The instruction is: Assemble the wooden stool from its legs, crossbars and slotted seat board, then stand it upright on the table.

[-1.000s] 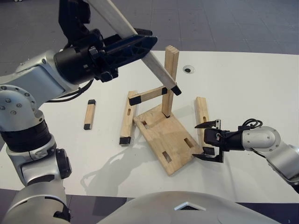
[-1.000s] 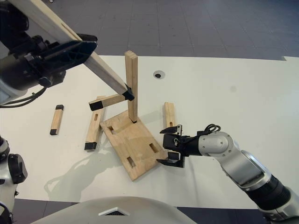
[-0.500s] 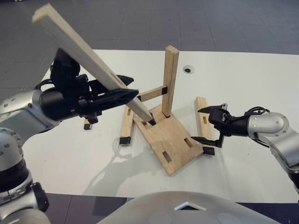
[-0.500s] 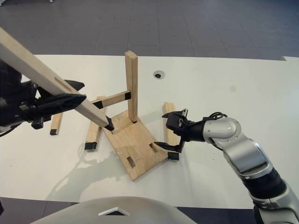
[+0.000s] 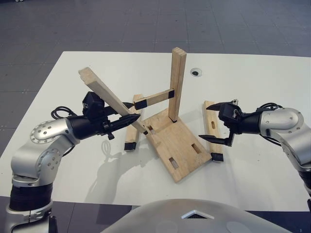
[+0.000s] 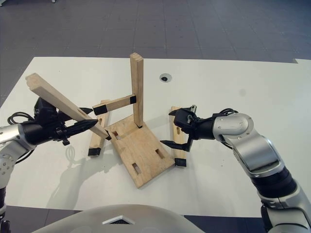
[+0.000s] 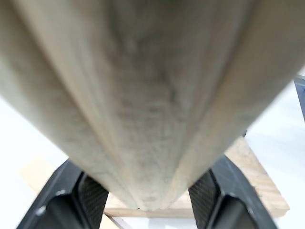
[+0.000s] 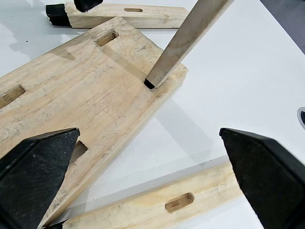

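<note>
The slotted seat board lies flat at the table's middle. One leg stands upright in its far slot, with a crossbar sticking out of it to the left. My left gripper is shut on a second leg, held tilted with its black-capped foot at the board's left corner slot. This leg sits between the fingers. My right gripper stands open beside the board's right edge, over a third leg lying on the table.
A fourth leg lies left of the board, under the tilted leg. A small round hole sits in the white table behind the upright leg. Bare table stretches to the right and along the front edge.
My left arm has come down and swung its leg low, bringing the foot from the crossbar to the board's left corner. My right gripper has risen from the board's near corner, turned, and stayed open.
</note>
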Motion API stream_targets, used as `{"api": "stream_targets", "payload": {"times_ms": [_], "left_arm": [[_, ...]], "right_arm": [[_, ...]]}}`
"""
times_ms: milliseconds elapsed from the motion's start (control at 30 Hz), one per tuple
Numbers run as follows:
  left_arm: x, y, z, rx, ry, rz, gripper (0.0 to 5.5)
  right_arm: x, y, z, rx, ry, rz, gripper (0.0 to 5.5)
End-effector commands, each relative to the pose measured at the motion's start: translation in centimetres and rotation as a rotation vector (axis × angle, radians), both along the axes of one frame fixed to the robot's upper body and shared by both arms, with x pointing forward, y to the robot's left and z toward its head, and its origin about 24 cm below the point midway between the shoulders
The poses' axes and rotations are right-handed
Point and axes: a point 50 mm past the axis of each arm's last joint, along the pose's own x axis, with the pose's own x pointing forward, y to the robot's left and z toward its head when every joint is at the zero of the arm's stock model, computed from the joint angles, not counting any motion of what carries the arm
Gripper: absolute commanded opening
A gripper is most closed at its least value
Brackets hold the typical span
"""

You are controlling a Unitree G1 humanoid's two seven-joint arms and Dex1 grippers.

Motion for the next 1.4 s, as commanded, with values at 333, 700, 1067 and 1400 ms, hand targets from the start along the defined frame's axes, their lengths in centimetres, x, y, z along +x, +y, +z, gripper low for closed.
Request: {"api": "stream_targets", "payload": {"times_ms": [333,700,1067,1400], "left_arm": [[1.6,-0.7,-2.0,-0.076,-0.011,0.040,2.05],[1.8,-0.5,-3.4,-0.012,0.054,-0.045,2.05],[1.1,-1.4,-4.5,-0.019,0.092,-0.059,2.05],[-0.2,-2.0,-7.8,-0.045,0.266,-0.127,2.05]], "right_arm": [[0.7,0.2,0.7,-0.013,-0.023,0.039,5.50],[1.1,0.4,1.0,-0.003,-0.037,0.043,5.50],[1.1,0.8,1.2,0.006,-0.049,0.044,5.50],[0.8,1.1,1.0,-0.010,-0.061,0.071,5.50]]}}
